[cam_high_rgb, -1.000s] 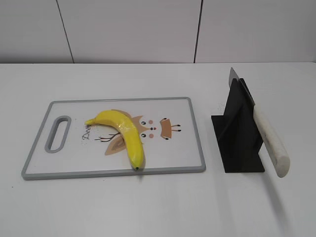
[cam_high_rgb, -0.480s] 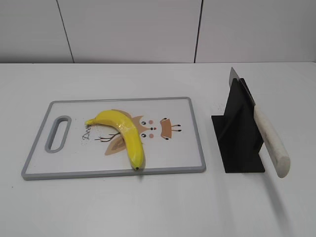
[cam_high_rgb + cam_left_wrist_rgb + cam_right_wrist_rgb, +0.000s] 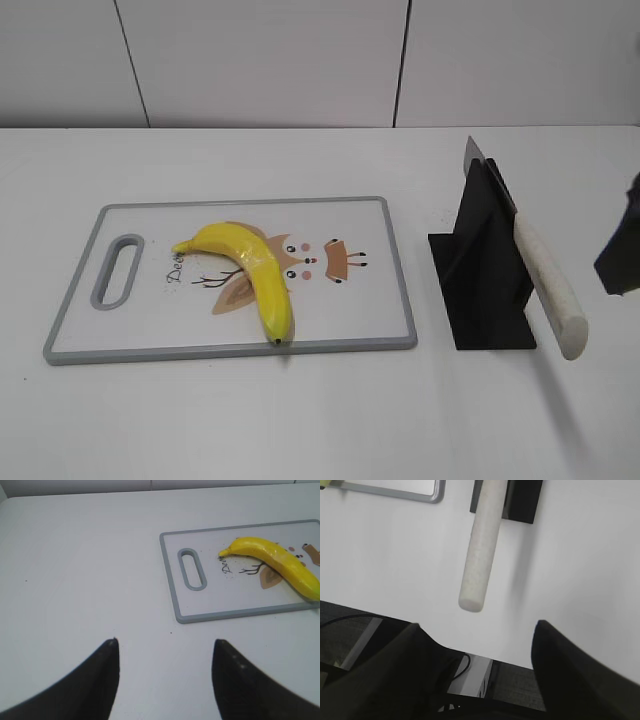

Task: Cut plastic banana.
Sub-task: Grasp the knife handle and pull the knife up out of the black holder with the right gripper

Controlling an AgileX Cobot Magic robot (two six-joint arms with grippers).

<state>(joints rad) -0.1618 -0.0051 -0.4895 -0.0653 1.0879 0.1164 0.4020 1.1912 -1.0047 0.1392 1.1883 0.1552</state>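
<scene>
Left claw (image 3: pixel 165 680) gapes wide, holding nothing; right claw (image 3: pixel 480 675) likewise spread, empty.

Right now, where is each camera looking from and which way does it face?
Exterior: from the front, slanting down at the cutting board, banana and knife in its black stand; the right end effector shows at the edge.
Left wrist: behind the open left end effector, facing the board; shares the banana with exterior.
Right wrist: above the knife handle, looking down past its open fingers.

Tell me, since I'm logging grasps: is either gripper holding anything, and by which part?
Nothing is held. Left gripper and right gripper are open and empty; the knife sits in its stand.
</scene>
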